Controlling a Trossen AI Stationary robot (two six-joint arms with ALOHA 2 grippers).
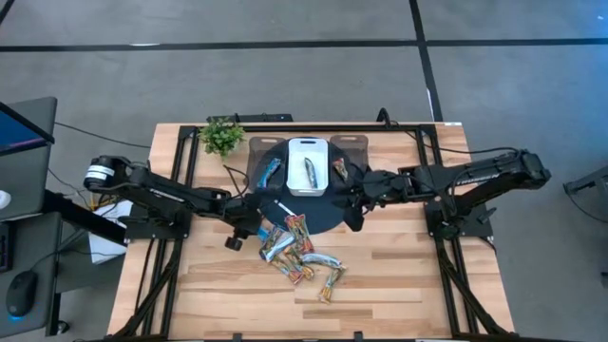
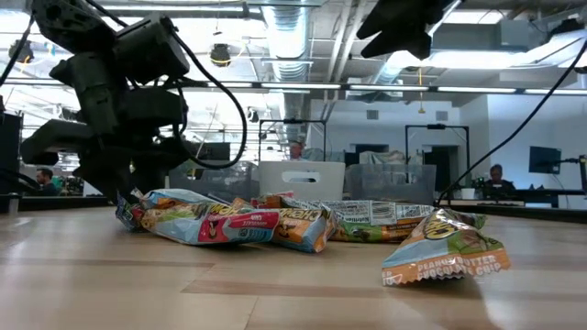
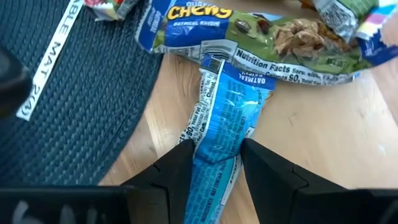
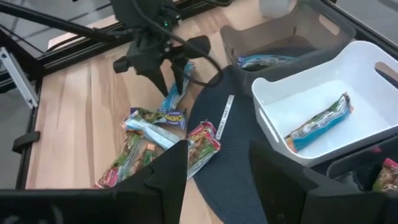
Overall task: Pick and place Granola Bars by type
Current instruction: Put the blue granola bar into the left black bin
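**Granola Bars: left arm clamps a blue bar at the edge of the pile**

Granola Bars (image 1: pixel 299 255) lie heaped on the bare wood of the desk (image 1: pixel 408 275), low of centre in the high view, just off the round dark mat (image 1: pixel 328 217). Three bins sit on that mat above the pile: a white bin (image 1: pixel 308 166) in the middle holding one silver-teal bar (image 4: pixel 320 122), flanked by a darker bin (image 4: pixel 273 37) with a blue bar inside and another with an orange-red one, so each bin seems reserved for one kind.

The left gripper (image 3: pixel 214 158) is down at the pile's upper-left corner, its fingers (image 3: pixel 177 165) pressed on either side of a blue bar (image 3: pixel 225 118), whose far end tucks under a green-wrapped bar (image 3: pixel 273 37). Gripping the free end looks chosen to draw it out without dragging its neighbours.

The right gripper (image 4: pixel 217 165) hovers over the mat's right side, fingers spread and empty, apparently waiting clear of the left arm's path.
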